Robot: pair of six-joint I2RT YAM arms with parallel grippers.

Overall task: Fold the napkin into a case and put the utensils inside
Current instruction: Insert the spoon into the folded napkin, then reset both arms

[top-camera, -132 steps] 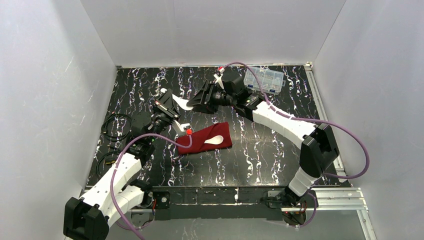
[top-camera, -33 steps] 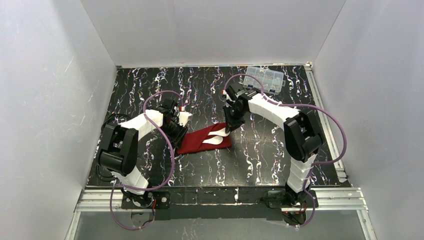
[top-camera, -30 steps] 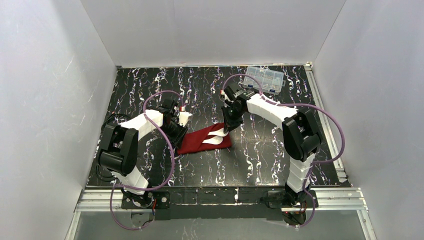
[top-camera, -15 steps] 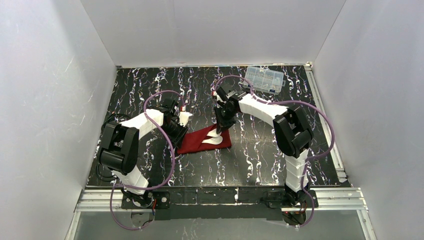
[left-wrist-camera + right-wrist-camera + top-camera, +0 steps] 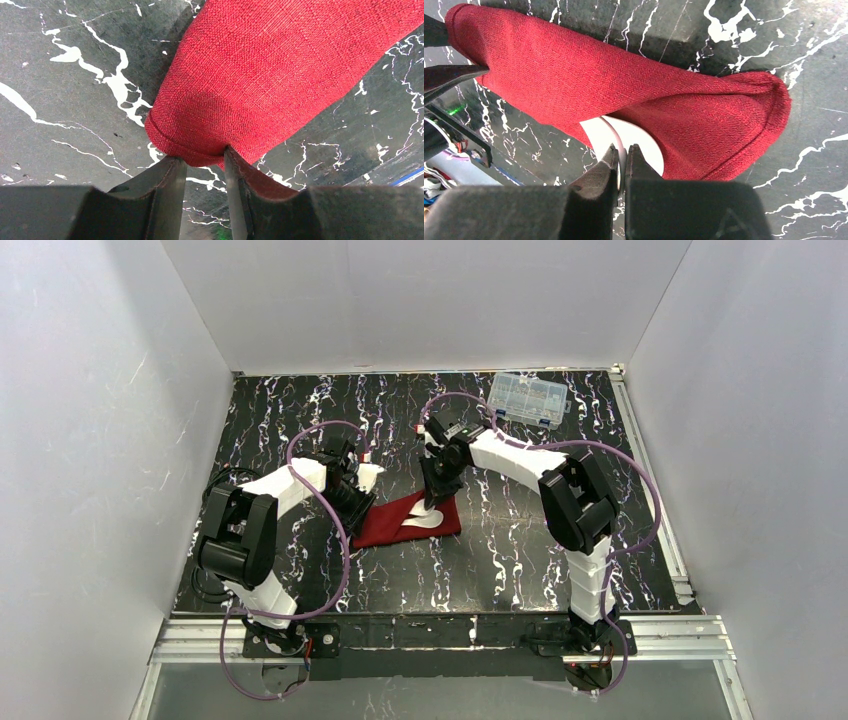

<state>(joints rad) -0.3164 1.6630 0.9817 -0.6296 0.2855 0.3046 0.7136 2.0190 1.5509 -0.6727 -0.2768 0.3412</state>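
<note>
Surface: black marble-patterned table (image 5: 520, 560) with white veins, boxed in by plain white walls (image 5: 90, 440).
Case: your deep red case (image 5: 392, 530) lies on the table a little left of centre, slanted from near-left to far-right. It is a layered oblong with a rounded, hemmed left end, and its right end is wider.
Utensils: the white utensils (image 5: 424, 520) sit at the right end of the case. Their rounded heads show against the red cloth, which covers part of them. How far they reach inside you cannot tell.
Right gripper: your right gripper (image 5: 622, 160) comes down from the far side over that right end. Its fingers are pressed almost together on the thin white edge of one utensil (image 5: 641, 145).
Left gripper: your left gripper (image 5: 205, 167) is at the opposite, left end. Its two fingers (image 5: 160, 195) stand apart at the hem, and the rest of the cloth runs away from them along the table.
Box: a clear compartment box (image 5: 528, 400) stands at the far right of the table, well apart from the case and from both grippers.
</note>
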